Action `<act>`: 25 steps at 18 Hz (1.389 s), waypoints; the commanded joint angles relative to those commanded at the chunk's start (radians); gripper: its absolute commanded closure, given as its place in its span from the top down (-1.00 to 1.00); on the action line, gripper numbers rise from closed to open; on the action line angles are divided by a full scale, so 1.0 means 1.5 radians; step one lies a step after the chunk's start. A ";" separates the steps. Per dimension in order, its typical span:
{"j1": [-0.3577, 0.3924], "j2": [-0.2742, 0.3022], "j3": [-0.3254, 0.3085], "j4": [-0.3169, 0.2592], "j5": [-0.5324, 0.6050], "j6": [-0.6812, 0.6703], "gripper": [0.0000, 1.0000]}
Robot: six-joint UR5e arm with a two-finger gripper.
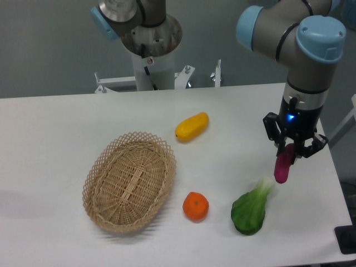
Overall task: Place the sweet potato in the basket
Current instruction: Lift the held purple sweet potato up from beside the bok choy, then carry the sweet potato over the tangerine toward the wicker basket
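Note:
The sweet potato (pixel 282 166) is a slim magenta tuber hanging almost upright from my gripper (pixel 290 150), which is shut on its upper end at the right side of the table. It is held above the table, just above and right of the leafy green. The basket (pixel 129 182) is an oval tan wicker basket lying at the left centre of the table, far to the left of the gripper, with nothing in it.
A yellow-orange oblong fruit (pixel 192 127) lies behind the basket. A round orange (pixel 196 206) sits to the basket's right. A green leafy vegetable (pixel 251 208) lies below the gripper. The table's right edge is close to the gripper.

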 joint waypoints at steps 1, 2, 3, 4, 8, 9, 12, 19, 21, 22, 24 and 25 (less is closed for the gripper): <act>0.000 0.000 0.000 0.000 -0.001 -0.003 -0.56; -0.001 0.002 -0.005 0.001 0.000 -0.008 -0.56; -0.004 0.003 -0.006 0.000 0.000 -0.011 -0.56; -0.011 0.003 -0.004 0.000 0.000 -0.017 -0.56; -0.042 0.007 -0.007 0.000 0.000 -0.058 -0.56; -0.052 0.008 -0.007 0.000 0.000 -0.069 -0.55; -0.083 0.008 -0.007 0.001 0.002 -0.141 -0.55; -0.167 0.011 -0.017 0.003 0.005 -0.274 -0.55; -0.192 0.017 -0.038 0.010 0.007 -0.306 -0.55; -0.204 0.019 -0.053 0.020 0.007 -0.317 -0.55; -0.229 0.028 -0.092 0.063 0.023 -0.338 -0.55; -0.244 0.030 -0.111 0.090 0.033 -0.350 -0.55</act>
